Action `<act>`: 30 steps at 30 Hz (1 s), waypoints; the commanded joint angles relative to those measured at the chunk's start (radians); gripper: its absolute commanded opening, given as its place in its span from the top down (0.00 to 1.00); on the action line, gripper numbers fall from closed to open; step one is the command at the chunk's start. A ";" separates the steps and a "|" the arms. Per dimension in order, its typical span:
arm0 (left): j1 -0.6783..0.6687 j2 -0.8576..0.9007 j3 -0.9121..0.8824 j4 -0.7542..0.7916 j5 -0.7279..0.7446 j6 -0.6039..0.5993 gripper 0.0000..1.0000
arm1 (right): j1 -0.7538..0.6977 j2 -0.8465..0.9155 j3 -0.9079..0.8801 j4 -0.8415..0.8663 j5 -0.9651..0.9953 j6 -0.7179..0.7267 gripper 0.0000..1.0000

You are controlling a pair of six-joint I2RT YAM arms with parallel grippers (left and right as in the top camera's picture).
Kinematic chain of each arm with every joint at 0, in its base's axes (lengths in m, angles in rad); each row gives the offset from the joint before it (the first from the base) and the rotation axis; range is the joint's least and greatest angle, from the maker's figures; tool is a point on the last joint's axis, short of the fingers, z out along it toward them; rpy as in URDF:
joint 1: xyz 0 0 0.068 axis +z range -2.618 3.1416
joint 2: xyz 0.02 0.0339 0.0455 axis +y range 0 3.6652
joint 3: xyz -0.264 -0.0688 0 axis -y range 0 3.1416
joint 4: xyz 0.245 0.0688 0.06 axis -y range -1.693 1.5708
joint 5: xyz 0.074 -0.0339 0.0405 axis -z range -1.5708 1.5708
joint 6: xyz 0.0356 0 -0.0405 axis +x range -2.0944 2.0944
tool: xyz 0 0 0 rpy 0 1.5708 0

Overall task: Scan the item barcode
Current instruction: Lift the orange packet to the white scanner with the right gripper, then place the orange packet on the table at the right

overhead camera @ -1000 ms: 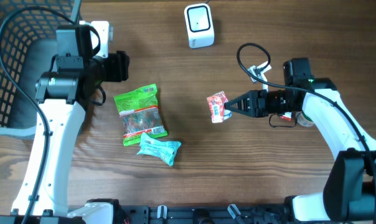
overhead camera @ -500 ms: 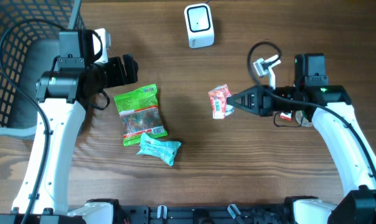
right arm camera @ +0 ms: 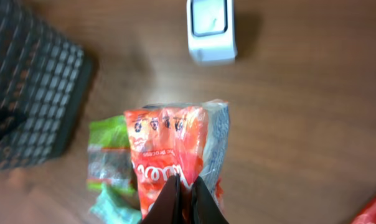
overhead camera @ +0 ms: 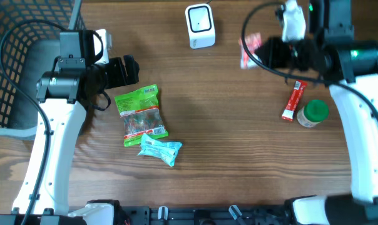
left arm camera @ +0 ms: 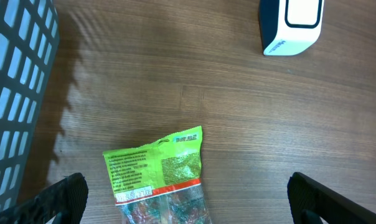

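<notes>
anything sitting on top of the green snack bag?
The teal packet overlaps the lower corner of the green snack bag; nothing else lies on it. The corner beneath the teal packet is hidden.

Wooden table (overhead camera: 214, 162) with scanner (overhead camera: 199, 25), green packet (overhead camera: 141, 115), teal packet (overhead camera: 159, 149), red sachet (overhead camera: 293, 101), jar (overhead camera: 313, 114).

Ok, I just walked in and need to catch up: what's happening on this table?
The right gripper is shut on a red snack packet, holding it above the table near the white scanner. The left gripper hangs open near a green packet, holding nothing. A teal packet lies beside the green one.
</notes>
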State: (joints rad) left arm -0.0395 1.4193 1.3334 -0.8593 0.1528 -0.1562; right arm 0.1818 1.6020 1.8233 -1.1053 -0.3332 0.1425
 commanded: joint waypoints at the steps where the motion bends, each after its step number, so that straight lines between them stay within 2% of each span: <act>1: -0.004 0.008 -0.002 0.002 0.011 -0.009 0.00 | 0.122 0.200 0.114 0.079 0.288 0.015 0.96; 5: -0.004 0.008 -0.002 0.002 0.011 -0.009 0.00 | 0.235 0.422 0.114 0.313 0.574 0.008 0.96; 9: -0.004 0.008 -0.002 0.002 0.011 -0.009 0.00 | 0.326 0.623 0.114 0.606 0.888 -0.177 0.96; 11: -0.004 0.008 -0.002 0.002 0.011 -0.009 0.00 | 0.350 0.670 0.114 0.702 0.942 -0.264 0.96; 13: -0.004 0.008 -0.002 0.002 0.011 -0.010 0.00 | 0.363 0.698 0.114 0.797 1.019 -0.274 0.96; 18: -0.004 0.008 -0.002 0.002 0.011 -0.009 0.00 | 0.360 0.702 0.112 0.851 0.957 -0.249 0.96; 21: -0.004 0.008 -0.002 0.002 0.011 -0.009 0.00 | 0.354 0.616 0.113 0.748 0.944 -0.154 0.96; 26: -0.004 0.008 -0.002 0.002 0.011 -0.009 0.00 | 0.285 0.330 0.113 0.309 0.841 -0.043 0.96; 28: -0.004 0.008 -0.002 0.002 0.011 -0.009 0.00 | 0.206 0.232 0.112 0.051 0.622 -0.034 0.96; 30: -0.004 0.008 -0.002 0.002 0.011 -0.009 0.00 | 0.082 0.210 0.111 -0.193 0.417 -0.035 0.96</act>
State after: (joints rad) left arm -0.0395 1.4231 1.3327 -0.8604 0.1555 -0.1562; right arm 0.3840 1.8229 1.9419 -1.1007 0.3779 0.0757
